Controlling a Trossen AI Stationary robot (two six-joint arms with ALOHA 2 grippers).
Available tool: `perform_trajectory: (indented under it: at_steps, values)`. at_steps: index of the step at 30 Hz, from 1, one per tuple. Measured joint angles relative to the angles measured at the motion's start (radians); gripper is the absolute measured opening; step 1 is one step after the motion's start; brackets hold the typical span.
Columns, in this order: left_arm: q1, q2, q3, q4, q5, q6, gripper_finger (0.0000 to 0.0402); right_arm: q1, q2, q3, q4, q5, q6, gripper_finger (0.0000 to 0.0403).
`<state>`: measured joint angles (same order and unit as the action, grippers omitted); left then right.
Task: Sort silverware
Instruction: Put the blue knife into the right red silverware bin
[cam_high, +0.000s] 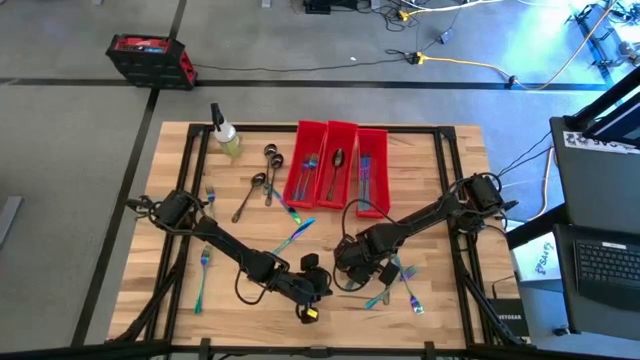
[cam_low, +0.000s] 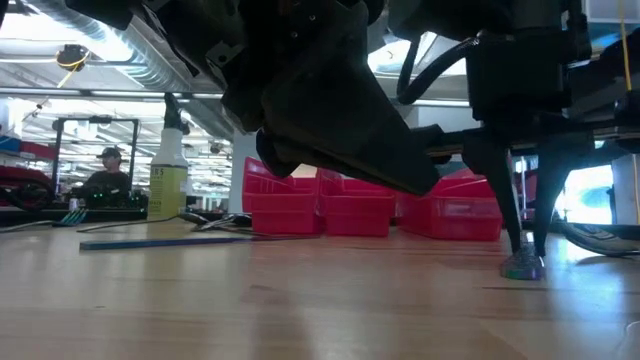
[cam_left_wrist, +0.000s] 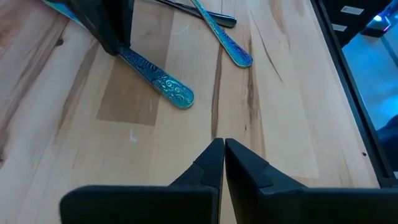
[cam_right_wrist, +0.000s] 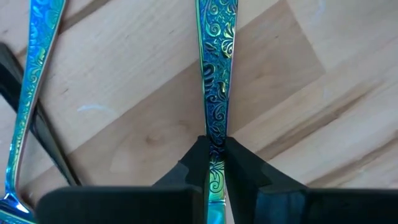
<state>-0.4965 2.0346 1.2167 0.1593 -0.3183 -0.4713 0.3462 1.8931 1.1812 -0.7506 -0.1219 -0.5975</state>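
A: What's nearest the table's (cam_high: 440, 310) front edge?

B: Both grippers. The left gripper (cam_high: 312, 290) sits low over the wood near the front, a little left of centre, fingers (cam_left_wrist: 205, 168) pressed together with nothing between them. Just right of it, the right gripper (cam_high: 372, 272) has its fingers (cam_right_wrist: 239, 165) pinched narrowly on the ornate handle of an iridescent blue-teal utensil (cam_right_wrist: 214, 74) lying flat on the table.

A: Which kind of utensil?

B: Cannot tell; only the scrolled handle shows in the right wrist view. A second iridescent handle (cam_right_wrist: 31, 81) lies beside it, apart from the fingers.

A: Anything else loose at the front?

B: A few iridescent pieces (cam_high: 405, 285) are scattered just right of the right gripper, and two forks (cam_high: 203, 268) lie near the left edge along the left arm.

A: And toward the middle?

B: An iridescent piece (cam_high: 297, 234) lies slanted at centre. Farther left, dark grey spoons (cam_high: 250, 195) rest on the wood, two of them close to the bins.

A: The far side?

B: Three long red bins (cam_high: 336, 165) stand side by side. The left one holds iridescent pieces, the middle one a dark spoon (cam_high: 338, 160), the right one more iridescent pieces. A spray bottle (cam_high: 225, 132) with yellowish liquid stands upright at the far left corner.

A: Beyond the table?

B: A person (cam_low: 103, 172) is visible far off in the low view.
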Motion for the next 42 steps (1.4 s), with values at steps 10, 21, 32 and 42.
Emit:
perform_trajectory:
  at_steps: [10, 21, 32, 42]
  values:
    - [0.000, 0.000, -0.001, -0.047, 0.000, -0.023, 0.0000, 0.000, -0.003, 0.002, -0.006, 0.001, 0.004, 0.0018]
    - [0.037, 0.015, -0.001, -0.059, -0.024, -0.367, 0.0022, 0.000, -0.004, 0.003, -0.008, 0.002, 0.016, 0.0018]
    - [0.039, 0.027, 0.000, -0.035, -0.047, -0.440, 0.0207, 0.000, -0.005, 0.003, -0.009, 0.003, 0.017, 0.0018]
    - [0.052, 0.110, 0.002, 0.111, -0.067, -0.591, 0.0278, 0.000, -0.006, 0.004, -0.009, 0.026, 0.017, 0.0018]
